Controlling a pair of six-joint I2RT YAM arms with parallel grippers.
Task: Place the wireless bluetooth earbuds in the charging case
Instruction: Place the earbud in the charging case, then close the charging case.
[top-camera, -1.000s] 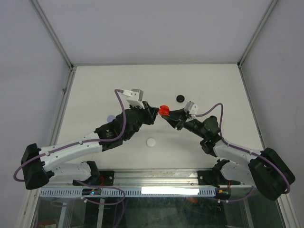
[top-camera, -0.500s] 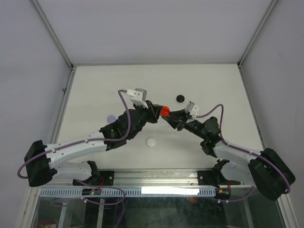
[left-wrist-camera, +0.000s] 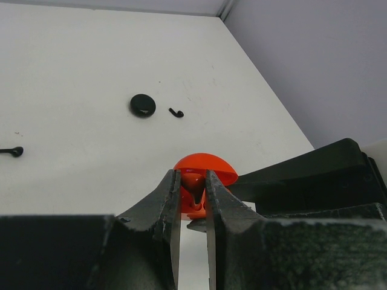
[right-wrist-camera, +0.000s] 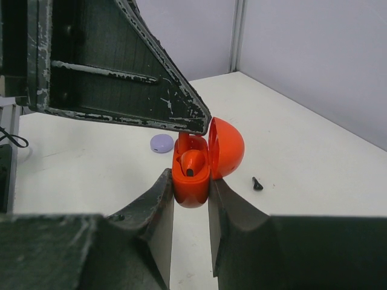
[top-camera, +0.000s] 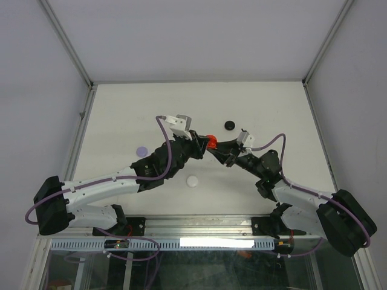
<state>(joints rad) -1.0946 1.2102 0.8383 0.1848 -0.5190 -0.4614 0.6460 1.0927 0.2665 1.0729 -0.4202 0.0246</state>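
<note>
Top external view: the left gripper (top-camera: 201, 145) and the right gripper (top-camera: 213, 147) are meeting above the table's (top-camera: 121, 109) centre.
Left wrist view: the left gripper's nearly closed jaws are pinching a red earbud (left-wrist-camera: 195, 190).
Right wrist view: the right gripper is clamping the open red charging case (right-wrist-camera: 192, 188), and the earbud is sitting in its base.

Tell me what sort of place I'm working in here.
Probably a lab test cell: a white table boxed in by plain panels on metal frame posts, with the left arm and right arm bolted at its near edge, meeting at a red charging case.
</note>
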